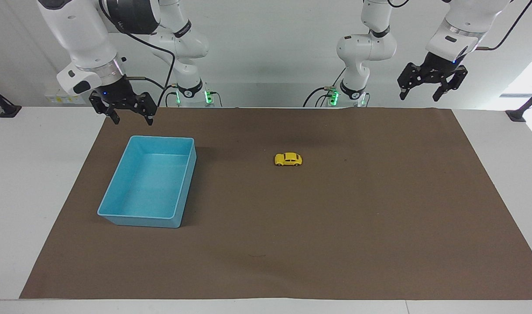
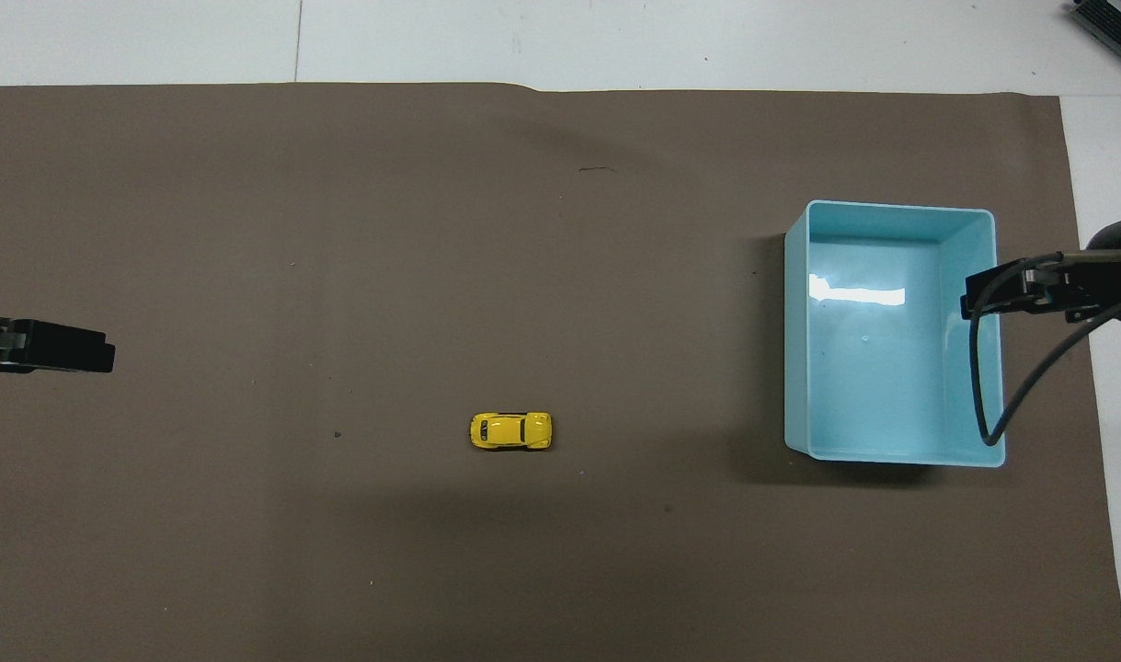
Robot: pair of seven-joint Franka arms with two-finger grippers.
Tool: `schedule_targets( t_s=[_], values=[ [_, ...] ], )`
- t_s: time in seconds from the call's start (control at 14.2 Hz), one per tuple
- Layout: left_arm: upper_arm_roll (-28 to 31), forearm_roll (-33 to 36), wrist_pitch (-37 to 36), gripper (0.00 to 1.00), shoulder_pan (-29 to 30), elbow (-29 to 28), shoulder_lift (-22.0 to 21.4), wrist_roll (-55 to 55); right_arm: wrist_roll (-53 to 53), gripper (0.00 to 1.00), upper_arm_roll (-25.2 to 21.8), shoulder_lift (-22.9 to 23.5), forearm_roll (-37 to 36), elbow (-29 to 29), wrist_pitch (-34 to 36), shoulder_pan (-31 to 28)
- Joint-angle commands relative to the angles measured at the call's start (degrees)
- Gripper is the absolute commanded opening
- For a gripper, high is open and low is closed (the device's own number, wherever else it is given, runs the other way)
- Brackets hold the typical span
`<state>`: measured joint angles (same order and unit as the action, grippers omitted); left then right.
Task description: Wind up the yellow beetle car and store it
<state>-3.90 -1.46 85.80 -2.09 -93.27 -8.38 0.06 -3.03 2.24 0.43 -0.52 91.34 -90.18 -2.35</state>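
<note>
The yellow beetle car (image 1: 288,159) (image 2: 511,430) stands on its wheels on the brown mat near the middle of the table, untouched. The light blue bin (image 1: 149,181) (image 2: 893,332) sits with nothing in it toward the right arm's end. My right gripper (image 1: 132,119) hangs open in the air over the mat by the bin's robot-side edge, holding nothing; only part of it shows in the overhead view (image 2: 1011,292). My left gripper (image 1: 420,93) waits raised and open at the left arm's end, with just a tip (image 2: 63,348) showing in the overhead view.
The brown mat (image 1: 292,244) covers most of the white table (image 1: 30,174). A black clamp mount (image 1: 521,111) stands at the table's edge at the left arm's end, another (image 1: 4,109) at the right arm's end.
</note>
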Motion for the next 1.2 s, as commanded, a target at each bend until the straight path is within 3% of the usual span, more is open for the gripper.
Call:
schedule_targets(
  t_s=[0.0,1.13],
  values=[
    [-0.1,-0.7,-0.2,1.00,0.3,-0.2,-0.3,-0.6,1.4,1.00,0.0,-0.8,0.4,0.6,-0.3,-0.4],
    [-0.1,-0.7,0.1,1.00,0.2,-0.7,-0.1,-1.2,1.4,1.00,0.0,-0.8,0.4,0.6,-0.3,-0.4]
  ],
)
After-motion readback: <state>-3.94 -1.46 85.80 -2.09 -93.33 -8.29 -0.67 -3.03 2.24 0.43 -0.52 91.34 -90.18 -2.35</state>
